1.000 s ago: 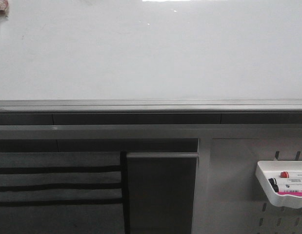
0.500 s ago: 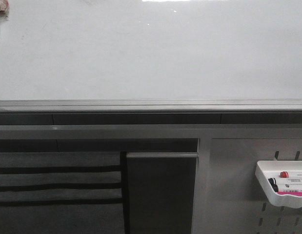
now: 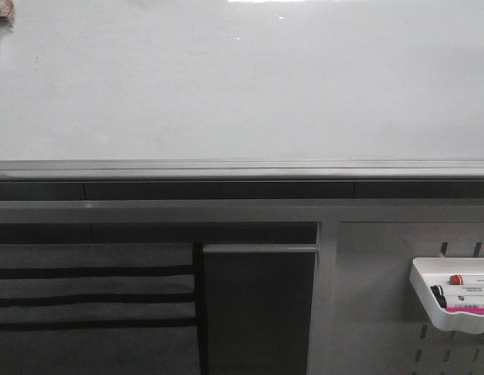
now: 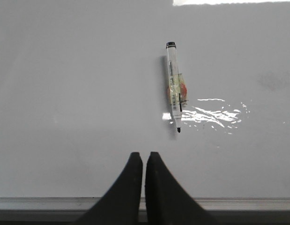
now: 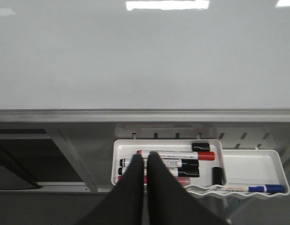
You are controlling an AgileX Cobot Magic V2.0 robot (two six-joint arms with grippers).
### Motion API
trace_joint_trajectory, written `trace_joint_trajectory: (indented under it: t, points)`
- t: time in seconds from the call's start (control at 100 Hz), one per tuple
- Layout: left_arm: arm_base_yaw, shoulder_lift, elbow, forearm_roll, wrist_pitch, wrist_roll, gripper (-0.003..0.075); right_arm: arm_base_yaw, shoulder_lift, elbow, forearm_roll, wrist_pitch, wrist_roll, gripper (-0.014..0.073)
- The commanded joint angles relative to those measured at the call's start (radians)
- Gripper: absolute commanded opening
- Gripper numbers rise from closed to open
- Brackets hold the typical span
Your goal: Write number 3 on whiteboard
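Large glossy white whiteboard [image 3: 242, 78] w/ grey metal edge rail fills upper half of front view; surface bare, no black marker line visible in any view, so no number 3 to be seen. Faint smudge on board upper left in front view, ceiling-light glare along top edge. Small pink-white scrap [image 3: 2, 13] stuck at far top-left corner of board. Below rail: dark slot, grey frame, grey perforated panel [image 3: 382, 312] at right w/ small white plastic tray [image 3: 429, 301] hooked on it, holding red-capped & black-capped markers. Left wrist view: left gripper [image 4: 144, 161] black, 2 fingers pressed together w/ only a hairline gap, holding nothing, hovering over board near its rail. Clear-barrelled marker w/ black tip [image 4: 174, 86] stuck to board surface beyond fingers, tip pointing toward gripper, orange-green label patch behind barrel; well apart from fingertips. Bright glare streaks beside marker tip, faint grey smudge further out. Right wrist view: right gripper [image 5: 145, 161] black, fingers together, empty, over white tray [image 5: 121, 164] below board rail. Tray holds red-capped marker [image 5: 182, 155] & 2 black-capped markers, side by side, plus loose black cap [image 5: 218, 176]. 2nd white tray [image 5: 257, 166] just beside it, w/ blue-capped pen [image 5: 257, 189] along wavy front lip.
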Motion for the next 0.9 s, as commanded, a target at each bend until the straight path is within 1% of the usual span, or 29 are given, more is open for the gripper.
trace_joint_trajectory:
  t: [0.0, 0.03, 0.05, 0.11, 0.12, 0.13, 0.15, 0.2, 0.3, 0.48, 0.6, 0.74, 0.89]
  points:
    - [-0.002, 0.05, -0.033, 0.005, -0.096, 0.021, 0.0118, 0.026, 0.021, -0.053, 0.099, -0.064, -0.108, 0.0072]
    - [-0.002, 0.072, -0.033, 0.003, -0.108, 0.029, 0.017, 0.037, 0.026, -0.059, 0.135, -0.064, -0.139, 0.0129]
    - [-0.002, 0.085, -0.033, 0.003, -0.117, 0.029, 0.0212, 0.046, 0.032, -0.066, 0.162, -0.064, -0.161, 0.0153]
    - [-0.002, 0.126, -0.033, -0.007, -0.149, 0.029, 0.034, 0.076, 0.053, -0.084, 0.24, -0.064, -0.207, 0.0264]
    - [-0.002, 0.131, -0.033, -0.01, -0.153, 0.029, 0.034, 0.08, 0.055, -0.087, 0.248, -0.064, -0.21, 0.0264]
    - [-0.002, 0.141, -0.033, -0.013, -0.16, 0.029, 0.0359, 0.087, 0.061, -0.092, 0.261, -0.062, -0.215, 0.029]
    - [-0.002, 0.151, -0.033, -0.019, -0.163, 0.029, 0.0383, 0.096, 0.067, -0.096, 0.274, -0.062, -0.22, 0.0305]
    - [-0.002, 0.189, -0.047, -0.052, -0.165, 0.029, 0.0414, 0.133, 0.09, -0.112, 0.321, -0.061, -0.243, 0.0342]
    - [-0.031, 0.276, -0.093, -0.07, -0.161, 0.029, 0.0405, 0.219, 0.149, -0.146, 0.398, -0.06, -0.297, 0.0347]
    - [-0.109, 0.482, -0.187, -0.07, -0.162, 0.034, 0.0405, 0.396, 0.264, -0.202, 0.403, -0.09, -0.304, 0.0347]
    - [-0.117, 0.631, -0.258, -0.068, -0.162, 0.034, 0.0405, 0.481, 0.319, -0.21, 0.403, -0.134, -0.304, 0.0347]
    - [-0.083, 0.785, -0.347, -0.071, -0.165, 0.034, 0.0405, 0.534, 0.35, -0.21, 0.403, -0.15, -0.304, 0.0347]
    - [-0.092, 0.91, -0.448, -0.071, -0.162, 0.034, 0.0405, 0.542, 0.351, -0.21, 0.403, -0.154, -0.304, 0.0347]
